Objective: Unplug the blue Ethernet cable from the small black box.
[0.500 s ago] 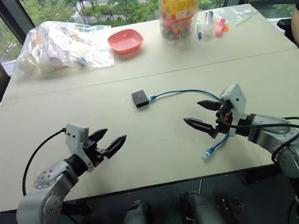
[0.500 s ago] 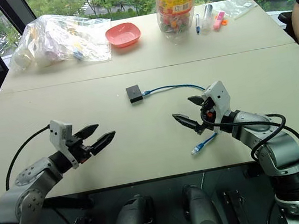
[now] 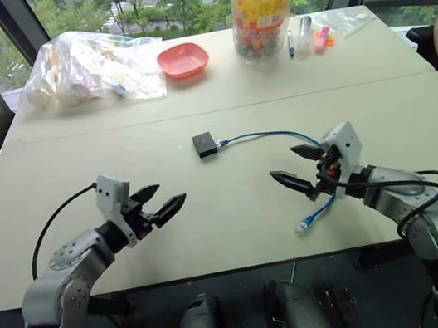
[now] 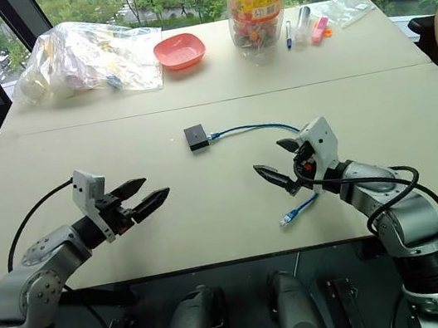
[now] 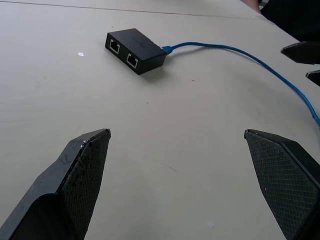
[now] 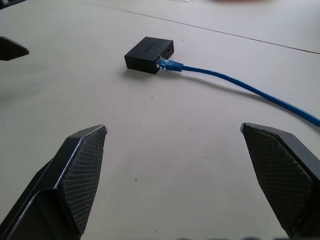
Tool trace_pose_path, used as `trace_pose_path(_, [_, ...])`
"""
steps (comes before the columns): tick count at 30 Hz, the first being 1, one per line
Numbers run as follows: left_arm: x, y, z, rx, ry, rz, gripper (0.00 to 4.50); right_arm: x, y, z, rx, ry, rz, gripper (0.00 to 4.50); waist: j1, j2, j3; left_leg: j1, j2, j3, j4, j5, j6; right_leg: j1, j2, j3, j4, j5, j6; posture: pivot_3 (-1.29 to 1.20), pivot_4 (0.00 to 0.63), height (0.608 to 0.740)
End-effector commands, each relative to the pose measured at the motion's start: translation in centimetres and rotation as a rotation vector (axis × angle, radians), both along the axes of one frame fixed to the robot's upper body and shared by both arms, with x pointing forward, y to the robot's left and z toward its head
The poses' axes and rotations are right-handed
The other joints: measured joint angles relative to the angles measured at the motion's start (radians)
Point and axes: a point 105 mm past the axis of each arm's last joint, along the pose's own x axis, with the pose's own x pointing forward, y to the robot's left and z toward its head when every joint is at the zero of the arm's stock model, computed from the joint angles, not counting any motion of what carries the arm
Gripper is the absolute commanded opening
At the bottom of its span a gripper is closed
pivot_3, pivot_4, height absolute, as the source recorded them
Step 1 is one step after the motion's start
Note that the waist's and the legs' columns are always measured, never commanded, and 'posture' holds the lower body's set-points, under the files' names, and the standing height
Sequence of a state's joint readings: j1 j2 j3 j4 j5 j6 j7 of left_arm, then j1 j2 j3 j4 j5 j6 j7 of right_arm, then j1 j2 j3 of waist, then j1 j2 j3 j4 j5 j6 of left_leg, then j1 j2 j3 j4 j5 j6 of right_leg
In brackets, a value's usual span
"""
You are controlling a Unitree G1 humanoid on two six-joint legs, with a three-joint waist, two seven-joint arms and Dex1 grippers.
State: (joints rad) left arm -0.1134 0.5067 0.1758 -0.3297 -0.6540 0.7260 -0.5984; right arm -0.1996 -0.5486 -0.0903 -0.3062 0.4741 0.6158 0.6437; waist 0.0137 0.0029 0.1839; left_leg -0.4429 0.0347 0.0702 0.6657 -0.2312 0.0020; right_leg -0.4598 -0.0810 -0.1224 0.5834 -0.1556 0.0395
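Here, closest to the robot, both hands float above the front part of the desk (image 3: 76, 163). The left hand (image 3: 161, 206) has its two fingers spread wide and holds nothing. The right hand (image 3: 298, 166) is spread wide too, and it is also empty. Both point in toward the middle, so they look ready to reach for the same spot.

Just beside the right hand, the loose end of the blue Ethernet cable (image 3: 258, 135) lies on the desk, with its little plug free. The cable runs under that hand and then curves away toward the middle of the desk.

There its other end is pushed into the small black box (image 3: 205, 144). The box sits flat on the desk, between the two hands and a bit farther away. It has two more holes on another side, and they are empty. The plug is on the side facing the right hand, so I think that hand could pull it while the left one holds the box down. Nothing has been pulled out yet.

Far back are a plastic bag (image 3: 89, 68), a red bowl (image 3: 183, 59), a big candy jar (image 3: 261, 4) and some pens (image 3: 305, 34). They are well apart from the box.
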Motion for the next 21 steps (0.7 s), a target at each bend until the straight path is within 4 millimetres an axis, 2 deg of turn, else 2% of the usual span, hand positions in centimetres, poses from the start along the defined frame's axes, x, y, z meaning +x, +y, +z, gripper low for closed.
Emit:
trace_pose_path(1, [1.3, 0.6, 1.7, 0.067, -0.094, 0.004, 4.46, 0.2, 1.2, 1.1, -0.003, -0.035, 0.097, 4.50, -0.001, 0.000, 0.000, 0.000, 0.000, 0.000, 0.000, 0.000, 0.000, 0.000, 0.000, 0.000, 0.000, 0.000, 0.000, 0.00, 0.150, 0.740])
trace_pose_path(5, [3.6, 2.0, 2.3, 0.162, -0.149, -0.006, 4.46, 3.3, 2.5, 1.4, -0.079, -0.096, 0.151, 4.50, -0.004, 0.000, 0.000, 0.001, -0.001, 0.003, 0.000, 0.000, 0.001, -0.001, 0.001, 0.000, 0.000, 0.000, 0.000, 0.00, 0.150, 0.740])
trace_pose_path(9, [4.0, 1.8, 3.3, 0.219, -0.165, -0.150, 4.46, 6.7, 4.1, 1.0, -0.187, -0.132, 0.237, 4.50, -0.009, -0.001, 0.000, 0.001, -0.001, 0.007, 0.000, 0.001, 0.002, -0.002, 0.001, 0.001, 0.001, 0.000, 0.000, 0.00, 0.150, 0.740])
trace_pose_path(14, [4.6, 2.6, 4.3, 0.255, -0.157, -0.229, 4.46, 10.7, 6.2, 0.5, -0.255, -0.113, 0.306, 4.50, -0.014, -0.001, 0.001, 0.000, -0.001, 0.008, 0.000, 0.001, 0.002, -0.004, 0.002, 0.002, 0.004, 0.001, 0.000, 0.00, 0.150, 0.740])
trace_pose_path(17, [4.6, 2.9, 4.3, 0.247, -0.156, -0.210, 4.46, 12.2, 7.1, 0.2, -0.290, -0.088, 0.286, 4.50, -0.019, -0.001, 0.001, 0.000, -0.002, 0.009, 0.000, 0.001, 0.002, -0.005, 0.000, 0.003, 0.011, 0.001, 0.003, 0.00, 0.150, 0.740])
trace_pose_path(21, [3.9, 2.9, 3.6, 0.229, -0.150, -0.166, 4.46, 12.7, 8.2, -1.1, -0.356, -0.033, 0.263, 4.50, -0.030, -0.001, 0.001, 0.001, -0.002, 0.009, 0.000, 0.001, 0.002, -0.005, 0.000, 0.005, 0.012, 0.002, 0.003, 0.00, 0.150, 0.740])
